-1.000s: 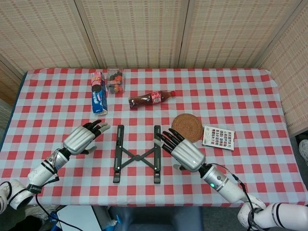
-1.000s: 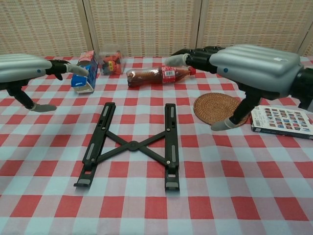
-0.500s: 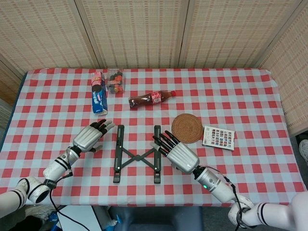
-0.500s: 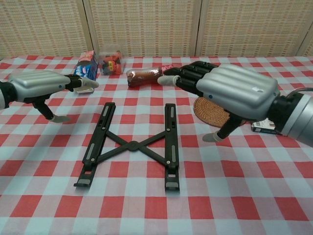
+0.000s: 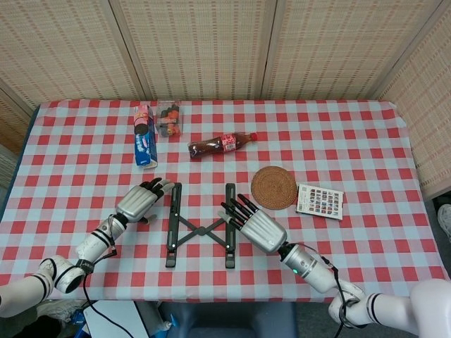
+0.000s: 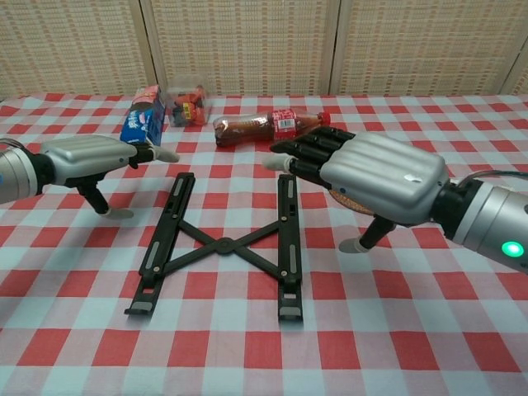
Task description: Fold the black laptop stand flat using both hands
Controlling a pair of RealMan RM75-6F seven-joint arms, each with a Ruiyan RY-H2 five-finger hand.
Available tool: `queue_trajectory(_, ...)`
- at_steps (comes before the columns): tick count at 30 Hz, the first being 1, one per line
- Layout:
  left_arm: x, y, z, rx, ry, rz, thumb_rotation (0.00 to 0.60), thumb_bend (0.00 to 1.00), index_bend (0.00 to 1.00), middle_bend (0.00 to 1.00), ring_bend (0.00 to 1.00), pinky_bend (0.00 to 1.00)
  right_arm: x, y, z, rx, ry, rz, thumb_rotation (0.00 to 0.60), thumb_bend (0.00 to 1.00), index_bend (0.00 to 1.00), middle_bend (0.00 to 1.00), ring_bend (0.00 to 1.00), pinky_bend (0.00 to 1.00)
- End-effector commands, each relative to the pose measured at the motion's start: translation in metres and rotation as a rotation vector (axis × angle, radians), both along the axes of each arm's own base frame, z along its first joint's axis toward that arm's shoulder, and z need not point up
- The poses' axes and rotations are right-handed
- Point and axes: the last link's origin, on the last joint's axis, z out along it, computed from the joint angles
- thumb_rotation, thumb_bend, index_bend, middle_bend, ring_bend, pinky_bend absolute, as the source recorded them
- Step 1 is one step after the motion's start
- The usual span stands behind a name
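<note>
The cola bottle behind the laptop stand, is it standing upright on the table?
No, the cola bottle lies on its side on the checked cloth, its red cap pointing toward the robot's right.

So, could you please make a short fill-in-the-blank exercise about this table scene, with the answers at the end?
1. The black laptop stand lies between the left hand and the ____ hand.
2. The cola bottle lies on its ____.
3. The round woven coaster sits beside a ____ card.
4. Neither hand holds anything; both are ____.

Answers: right; side; colourful; open
</note>
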Motion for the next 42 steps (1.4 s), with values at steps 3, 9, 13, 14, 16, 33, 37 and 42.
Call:
queue_trajectory(3,0.002,0.000,-0.006,-0.014,-0.013,0.010,0.600,0.28,0.00,0.00,0.02,0.20,-0.005,-0.002,-0.006,-0.005,0.024,0.011,0.600,0.00,0.00,0.00,0.00,0.00)
queue_trajectory(9,0.004,-0.001,-0.012,-0.027,-0.023,0.017,0.600,0.28,0.00,0.00,0.01,0.20,-0.009,-0.004,-0.013,-0.009,0.026,0.006,0.600,0.00,0.00,0.00,0.00,0.00)
queue_trajectory(13,0.007,0.000,-0.015,-0.031,-0.035,0.022,0.600,0.28,0.00,0.00,0.01,0.20,-0.010,-0.005,-0.019,-0.011,0.036,0.014,0.600,0.00,0.00,0.00,0.00,0.00)
queue_trajectory(14,0.007,0.000,-0.016,-0.032,-0.037,0.021,0.600,0.28,0.00,0.00,0.01,0.20,-0.010,-0.006,-0.020,-0.011,0.037,0.015,0.600,0.00,0.00,0.00,0.00,0.00)
queue_trajectory(16,0.008,0.000,-0.017,-0.033,-0.040,0.021,0.600,0.28,0.00,0.00,0.01,0.20,-0.009,-0.006,-0.023,-0.009,0.039,0.016,0.600,0.00,0.00,0.00,0.00,0.00)
queue_trajectory(33,0.014,0.001,-0.022,-0.045,-0.070,0.036,0.600,0.28,0.00,0.00,0.01,0.20,-0.004,-0.011,-0.034,-0.018,0.059,0.032,0.600,0.00,0.00,0.00,0.00,0.00)
queue_trajectory(37,0.015,0.000,-0.023,-0.050,-0.068,0.036,0.600,0.28,0.00,0.00,0.01,0.20,-0.003,-0.012,-0.038,-0.021,0.071,0.037,0.600,0.00,0.00,0.00,0.00,0.00)
queue_trajectory(42,0.016,0.000,-0.025,-0.053,-0.071,0.037,0.600,0.28,0.00,0.00,0.01,0.20,0.000,-0.014,-0.042,-0.022,0.064,0.043,0.600,0.00,0.00,0.00,0.00,0.00)
